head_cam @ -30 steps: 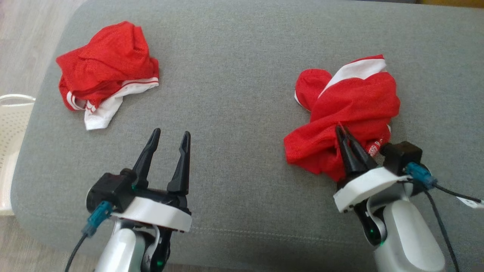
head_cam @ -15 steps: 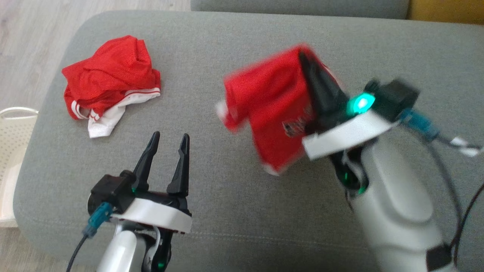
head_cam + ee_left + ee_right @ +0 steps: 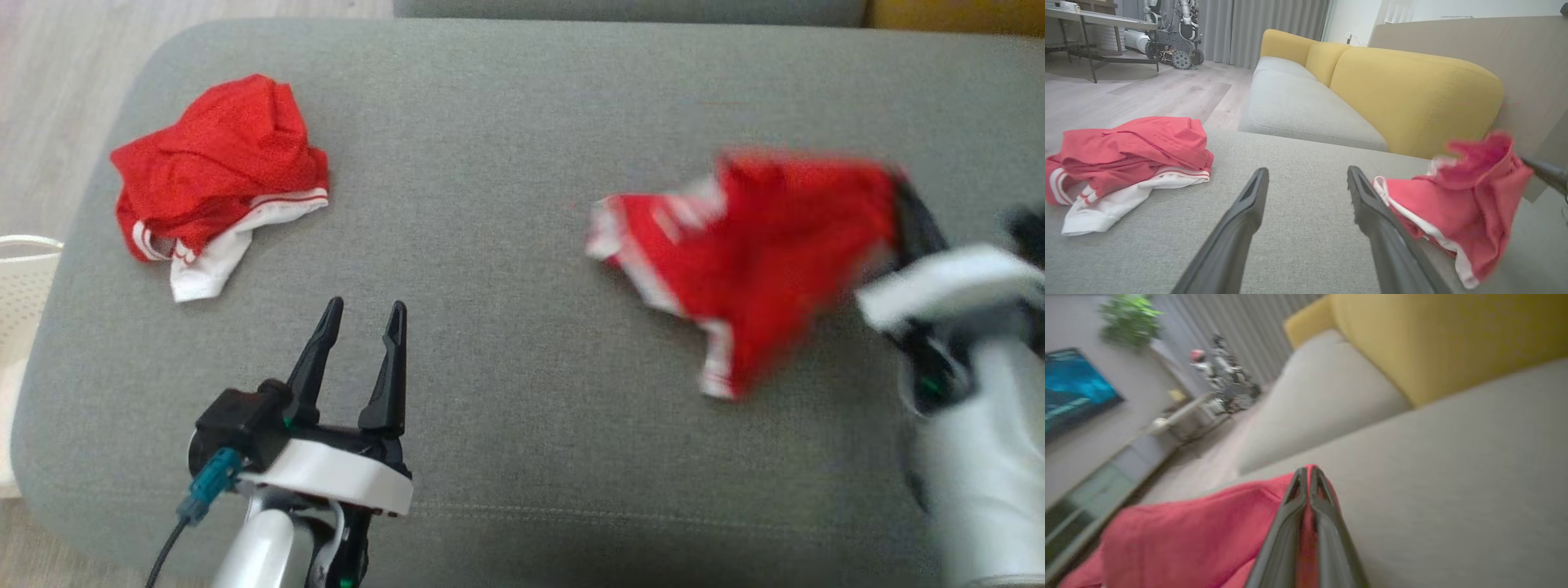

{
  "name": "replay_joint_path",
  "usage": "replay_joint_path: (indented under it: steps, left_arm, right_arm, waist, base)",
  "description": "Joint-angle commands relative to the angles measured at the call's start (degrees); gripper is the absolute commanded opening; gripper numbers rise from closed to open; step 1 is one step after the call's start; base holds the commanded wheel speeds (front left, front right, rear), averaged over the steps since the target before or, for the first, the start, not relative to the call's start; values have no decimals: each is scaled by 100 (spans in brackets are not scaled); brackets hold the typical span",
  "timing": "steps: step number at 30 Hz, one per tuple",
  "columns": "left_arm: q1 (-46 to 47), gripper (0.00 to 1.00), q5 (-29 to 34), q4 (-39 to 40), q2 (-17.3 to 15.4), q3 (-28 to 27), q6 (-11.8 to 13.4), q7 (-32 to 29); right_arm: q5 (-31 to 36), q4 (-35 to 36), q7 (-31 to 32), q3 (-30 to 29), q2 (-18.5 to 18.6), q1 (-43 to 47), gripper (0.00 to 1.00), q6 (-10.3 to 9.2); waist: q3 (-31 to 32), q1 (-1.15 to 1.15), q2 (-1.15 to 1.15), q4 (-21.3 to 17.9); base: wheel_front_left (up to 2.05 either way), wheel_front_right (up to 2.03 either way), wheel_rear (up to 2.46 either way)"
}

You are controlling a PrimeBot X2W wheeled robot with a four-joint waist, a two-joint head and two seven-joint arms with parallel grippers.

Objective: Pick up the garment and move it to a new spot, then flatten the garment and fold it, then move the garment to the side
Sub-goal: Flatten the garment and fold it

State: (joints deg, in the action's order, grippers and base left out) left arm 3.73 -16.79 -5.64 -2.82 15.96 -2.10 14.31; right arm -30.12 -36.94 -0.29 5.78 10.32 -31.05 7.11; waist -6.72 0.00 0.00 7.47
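Garment (image 3: 759,253): red, white edge stripes; blurred.
Second garment (image 3: 216,175): red mesh, white panel with thin red stripes.
Cushion (image 3: 506,457): mid grey, fine woven fleck.
Left gripper (image 3: 365,306): black fingers, white collar, teal plug.
Right gripper (image 3: 1307,470): dark grey fingers; white collar in head view.
Basket (image 3: 24,278): cream-white, dotted perforation.
Floor (image 3: 49,82): pale wood grain.
Sofa (image 3: 1412,94): mustard yellow back, light grey seat.
Curtains (image 3: 1257,28): grey, vertical folds.
Plant (image 3: 1128,314): green.
Screen (image 3: 1073,388): blue-turquoise.
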Motion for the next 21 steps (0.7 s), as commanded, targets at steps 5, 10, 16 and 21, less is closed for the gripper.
replay_joint_path:
  steps: [5, 10, 16, 21]
  left_arm:
    - [283, 100, 23, 165, -6, -193, -28, 69]
    - [377, 100, 40, 122, -6, -193, -45, 69]
    - [426, 100, 30, 142, -6, -232, -29, 69]
    - [441, 100, -78, 201, -6, -308, -4, 69]
  right_arm:
    - [1430, -1179, -273, -1701, 132, -340, 100, 37]
    - [2321, -1222, -571, -2374, -204, -647, 100, 37]
    - [2357, -390, -1024, -1573, -589, -514, 100, 37]
    - [2023, 639, -1220, -743, -675, 147, 100, 37]
  waist:
    - [-185, 0, 0, -140]
    - [-255, 0, 0, -277]
    - [-193, 0, 0, -464]
    - [-62, 0, 0, -607]
  base:
    - [0, 0, 0]
    - [0, 0, 0]
    - [0, 0, 0]
    - [0, 0, 0]
